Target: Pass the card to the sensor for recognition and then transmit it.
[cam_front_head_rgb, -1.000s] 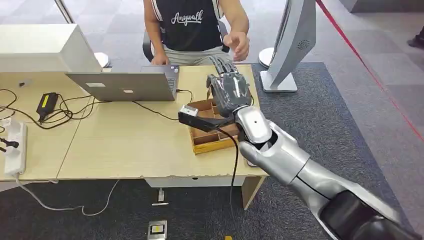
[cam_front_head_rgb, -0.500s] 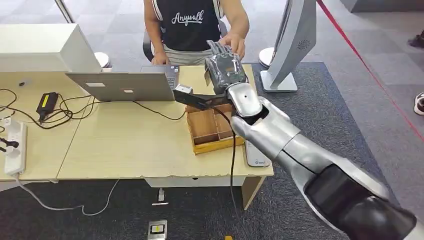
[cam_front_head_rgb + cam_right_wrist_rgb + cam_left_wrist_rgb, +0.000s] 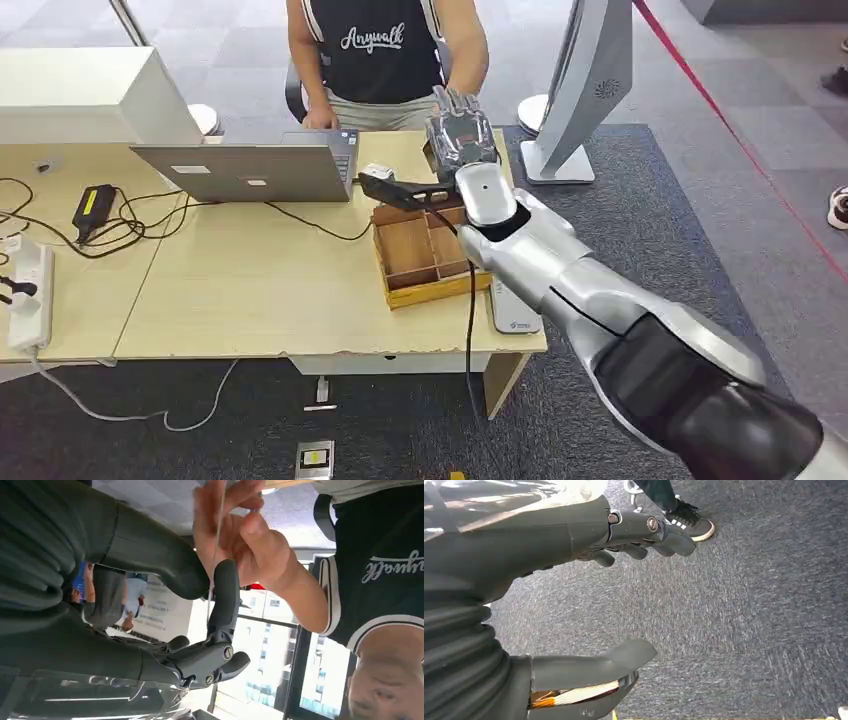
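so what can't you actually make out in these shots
- Card: edge-on in the right wrist view, a thin line between the right hand and the person's hand; its face is unreadable.
- Card in the head view: hidden behind the right hand.
- Sensor: cannot be identified.
- Left hand: holds nothing, above carpet.

Robot hand (image 3: pixel 200 587) pinches thin card (image 3: pixel 216 555); person's hand (image 3: pixel 240 535) is close to it.

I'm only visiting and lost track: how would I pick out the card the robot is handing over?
Find the pale wooden desk with the grey laptop and follow the silver arm to the right hand at its far edge. The card is the thin sheet seen edge-on, pinched there, with the seated person's hand close by.
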Action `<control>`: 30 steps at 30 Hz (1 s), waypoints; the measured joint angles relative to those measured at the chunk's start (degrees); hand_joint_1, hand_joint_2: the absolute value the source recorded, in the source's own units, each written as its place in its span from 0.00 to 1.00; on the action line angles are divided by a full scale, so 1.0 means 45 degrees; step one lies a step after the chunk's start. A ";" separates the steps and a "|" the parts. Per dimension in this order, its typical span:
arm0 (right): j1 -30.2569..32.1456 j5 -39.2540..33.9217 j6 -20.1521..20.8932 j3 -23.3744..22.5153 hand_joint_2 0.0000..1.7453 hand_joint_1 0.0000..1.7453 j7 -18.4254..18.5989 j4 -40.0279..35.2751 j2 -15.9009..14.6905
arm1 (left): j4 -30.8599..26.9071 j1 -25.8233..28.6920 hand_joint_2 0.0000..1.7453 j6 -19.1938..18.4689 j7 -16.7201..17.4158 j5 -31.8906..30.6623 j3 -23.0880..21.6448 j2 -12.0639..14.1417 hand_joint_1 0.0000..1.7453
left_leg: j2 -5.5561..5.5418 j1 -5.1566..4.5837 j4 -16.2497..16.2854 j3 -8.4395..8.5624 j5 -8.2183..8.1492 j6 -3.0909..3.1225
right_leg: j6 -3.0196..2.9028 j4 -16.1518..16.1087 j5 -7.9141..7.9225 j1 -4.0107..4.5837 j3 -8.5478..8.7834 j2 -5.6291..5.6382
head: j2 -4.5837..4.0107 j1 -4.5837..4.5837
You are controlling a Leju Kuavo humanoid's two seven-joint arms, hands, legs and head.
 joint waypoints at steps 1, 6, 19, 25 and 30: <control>-0.0019 0.0010 -0.0005 0.0024 1.00 1.00 0.0039 0.0068 0.0005 | 0.0005 -0.0001 1.00 0.0000 -0.0005 -0.0015 0.0000 0.0000 0.00 | 0.0000 0.0000 0.0000 0.0000 0.0000 0.0000 | 0.0000 0.0000 0.0000 0.0000 0.0000 0.0000 | -0.0004 0.0000; -0.0059 0.0029 -0.0015 0.0161 1.00 1.00 0.0199 0.0330 0.0029 | 0.0019 0.0000 1.00 0.0000 -0.0005 -0.0068 0.0034 0.0000 0.00 | 0.0001 0.0000 0.0000 0.0001 0.0000 0.0000 | 0.0000 0.0001 0.0000 0.0000 0.0001 0.0000 | -0.0004 0.0000; -0.0104 0.0029 -0.0029 0.0379 0.00 0.00 0.0350 0.0807 0.0073 | 0.0117 -0.0005 1.00 0.0000 0.0058 -0.0112 0.0209 0.0000 0.00 | 0.0001 0.0000 0.0000 0.0000 0.0000 0.0000 | 0.0000 0.0000 0.0000 0.0000 -0.0002 0.0000 | -0.0005 0.0000; -0.0107 0.0029 0.0068 0.0505 0.00 0.00 0.0622 0.0904 0.0044 | 0.0126 -0.0006 1.00 0.0000 0.0097 -0.0316 0.0253 0.0000 0.00 | 0.0002 0.0000 0.0001 0.0002 0.0000 0.0000 | 0.0000 0.0000 0.0001 0.0000 -0.0001 0.0000 | -0.0005 0.0000; -0.0184 0.0165 0.0126 0.0559 0.00 0.00 0.0690 0.0855 -0.0135 | 0.0126 -0.0006 1.00 0.0014 -0.0029 -0.0388 0.0398 0.0000 0.00 | 0.0002 0.0000 0.0002 0.0001 0.0001 0.0000 | 0.0000 0.0000 0.0001 0.0000 -0.0003 0.0000 | -0.0005 0.0000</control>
